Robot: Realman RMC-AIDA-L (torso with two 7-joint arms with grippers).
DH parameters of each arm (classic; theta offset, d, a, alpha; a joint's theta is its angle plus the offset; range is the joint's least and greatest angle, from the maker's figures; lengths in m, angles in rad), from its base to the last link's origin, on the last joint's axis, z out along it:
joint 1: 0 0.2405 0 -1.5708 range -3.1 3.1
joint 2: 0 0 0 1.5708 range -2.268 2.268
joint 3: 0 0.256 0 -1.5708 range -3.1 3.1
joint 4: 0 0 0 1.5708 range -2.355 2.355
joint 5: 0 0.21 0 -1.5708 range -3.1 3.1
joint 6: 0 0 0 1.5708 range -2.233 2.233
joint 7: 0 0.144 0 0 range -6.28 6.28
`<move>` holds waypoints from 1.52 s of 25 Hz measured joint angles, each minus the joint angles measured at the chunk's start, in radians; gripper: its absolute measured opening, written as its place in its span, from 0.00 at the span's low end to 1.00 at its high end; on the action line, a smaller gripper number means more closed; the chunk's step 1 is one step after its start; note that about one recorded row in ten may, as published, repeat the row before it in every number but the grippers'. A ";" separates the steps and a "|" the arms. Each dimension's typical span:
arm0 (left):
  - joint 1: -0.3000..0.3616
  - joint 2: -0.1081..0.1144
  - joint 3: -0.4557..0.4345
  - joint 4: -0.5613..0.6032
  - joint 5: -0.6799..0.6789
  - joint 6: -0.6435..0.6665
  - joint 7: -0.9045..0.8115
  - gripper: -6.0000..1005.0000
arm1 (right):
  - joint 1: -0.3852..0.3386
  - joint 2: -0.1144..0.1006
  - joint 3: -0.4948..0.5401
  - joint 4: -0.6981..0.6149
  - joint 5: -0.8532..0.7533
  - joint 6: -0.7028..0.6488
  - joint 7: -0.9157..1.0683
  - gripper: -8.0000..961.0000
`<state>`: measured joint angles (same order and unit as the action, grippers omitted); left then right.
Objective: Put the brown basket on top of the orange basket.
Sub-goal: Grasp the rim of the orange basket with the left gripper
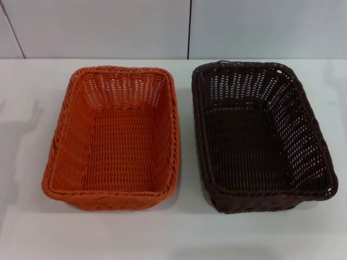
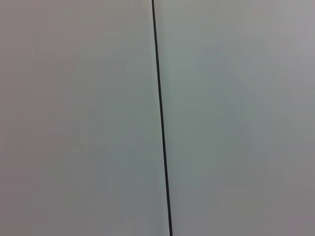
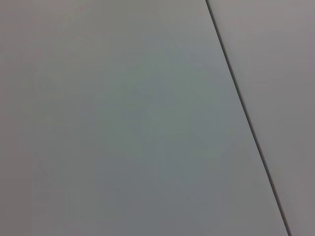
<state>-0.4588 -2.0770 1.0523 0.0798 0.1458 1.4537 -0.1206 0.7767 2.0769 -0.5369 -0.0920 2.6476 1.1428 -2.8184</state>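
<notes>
The orange basket [image 1: 115, 138] sits on the white table at the left of the head view, upright and empty. The brown basket [image 1: 259, 135] stands right beside it on the right, upright and empty, with a narrow gap between them. Neither gripper shows in the head view. Both wrist views show only a plain grey panelled surface with a dark seam, and no fingers.
The white table [image 1: 179, 233] stretches in front of and around both baskets. A grey panelled wall [image 1: 190, 27] with dark vertical seams rises behind the table's far edge.
</notes>
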 joint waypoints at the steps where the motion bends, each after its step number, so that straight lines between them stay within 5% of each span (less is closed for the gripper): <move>1: -0.002 0.000 0.000 0.000 0.000 -0.001 0.000 0.84 | 0.000 0.000 0.000 0.000 0.000 0.000 0.000 0.59; 16: 0.005 0.001 0.026 0.002 0.000 0.005 0.002 0.84 | 0.000 0.000 -0.004 0.002 0.000 -0.004 0.003 0.59; 27: 0.014 0.015 0.147 0.029 0.002 -0.023 -0.062 0.84 | -0.029 0.000 -0.050 0.009 0.002 -0.012 0.011 0.59; 28: 0.028 0.033 0.176 0.162 0.019 -0.153 -0.231 0.84 | -0.047 -0.002 -0.048 -0.001 0.003 -0.009 0.012 0.59; 31: 0.039 0.040 0.185 0.236 0.051 -0.224 -0.296 0.84 | -0.070 -0.002 -0.044 -0.016 0.004 -0.006 0.012 0.59; 33: 0.049 0.066 0.193 0.407 0.179 -0.406 -0.501 0.84 | -0.104 -0.003 -0.043 -0.031 0.006 -0.003 0.012 0.59; 37: 0.048 0.081 0.193 0.472 0.249 -0.476 -0.609 0.84 | -0.131 -0.005 -0.041 -0.043 0.006 -0.003 0.012 0.59; 38: 0.040 0.107 0.194 0.578 0.391 -0.581 -0.801 0.84 | -0.147 -0.005 -0.040 -0.050 0.006 -0.003 0.012 0.59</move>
<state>-0.4185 -1.9702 1.2459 0.6582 0.5366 0.8728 -0.9217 0.6297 2.0716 -0.5770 -0.1417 2.6539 1.1402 -2.8066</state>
